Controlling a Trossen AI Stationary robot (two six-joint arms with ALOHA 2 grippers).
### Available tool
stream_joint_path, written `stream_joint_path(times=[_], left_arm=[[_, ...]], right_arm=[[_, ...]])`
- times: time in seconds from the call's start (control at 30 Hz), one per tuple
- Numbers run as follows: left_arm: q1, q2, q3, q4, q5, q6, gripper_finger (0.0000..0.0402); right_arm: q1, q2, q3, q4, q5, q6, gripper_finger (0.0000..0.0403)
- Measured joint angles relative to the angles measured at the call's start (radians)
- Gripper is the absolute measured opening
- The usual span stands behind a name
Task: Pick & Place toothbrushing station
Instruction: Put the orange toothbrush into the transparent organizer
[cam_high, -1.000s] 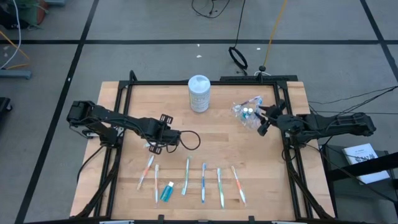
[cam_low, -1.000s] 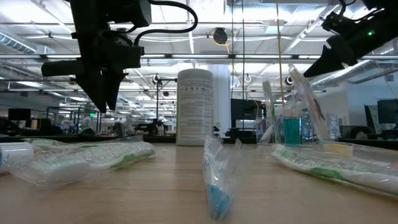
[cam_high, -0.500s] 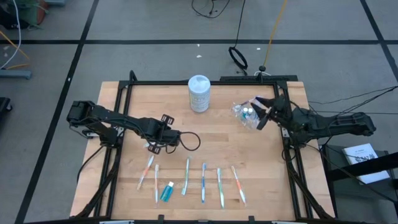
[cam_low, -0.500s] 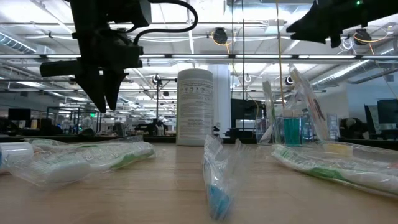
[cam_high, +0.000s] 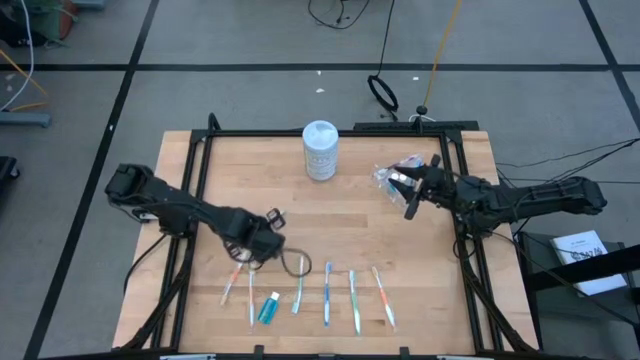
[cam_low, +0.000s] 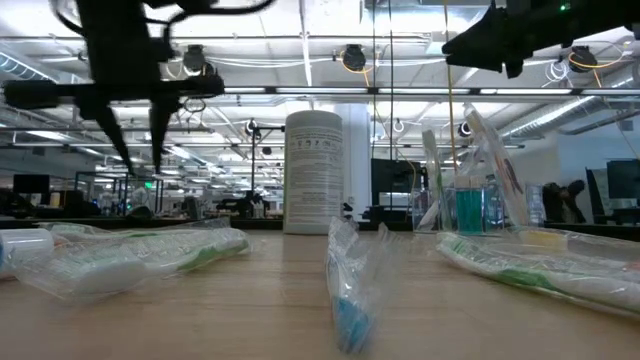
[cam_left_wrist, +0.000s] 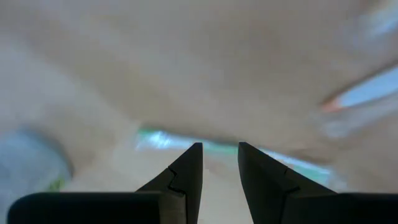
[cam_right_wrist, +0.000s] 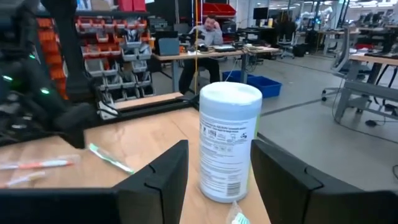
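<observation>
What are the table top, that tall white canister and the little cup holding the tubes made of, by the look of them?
The table top looks like pale wood with a smooth finish: plank seams and grain show. The white canister seems to be matte plastic with a printed label wrapped around it. The cup appears to be clear glossy plastic, since the teal tubes inside show through its wall.

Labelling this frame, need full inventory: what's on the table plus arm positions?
Canister: one, white, far middle of the table.
Clear cup: one, holding teal tubes and wrapped brushes, far right.
Toothbrushes: about six in a row, orange, white, green, blue, near edge.
Toothpaste tube: one, teal, in that row.
Table: one, light wood.
Left gripper: jaws slightly parted, above the row's left end.
Right gripper: open, at the cup.
</observation>
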Motion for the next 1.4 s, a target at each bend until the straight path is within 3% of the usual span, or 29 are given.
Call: stream_joint_path(times=[0.23,0.4,0.67,0.9,1.03,1.4], left_arm=[[-0.117,0.000,-0.043,-0.092,0.210,0.016,0.0108],[-0.191,0.000,-0.134,-0.066,0.294,-0.011,0.0108],[-0.274,0.000,-0.262,0.154,0.190,0.025,0.0108],[-0.306,-0.001,-0.255,0.193,0.098,-0.048,0.0108],[-0.347,-0.009,-0.212,0.183,0.014,0.022,0.0108],[-0.394,-0.006,-0.184,0.152,0.129,0.102,0.0108]], right_arm=[[0.000,0.002,0.000,0.001,0.000,-0.006,0.0165],[0.000,0.002,0.000,0.001,0.000,-0.006,0.0165],[0.000,0.002,0.000,0.001,0.000,-0.013,0.0160],[0.000,0.002,0.000,0.002,0.000,-0.013,0.0160],[0.000,0.002,0.000,0.002,0.000,-0.013,0.0160],[0.000,0.001,0.000,0.002,0.000,-0.013,0.0159]])
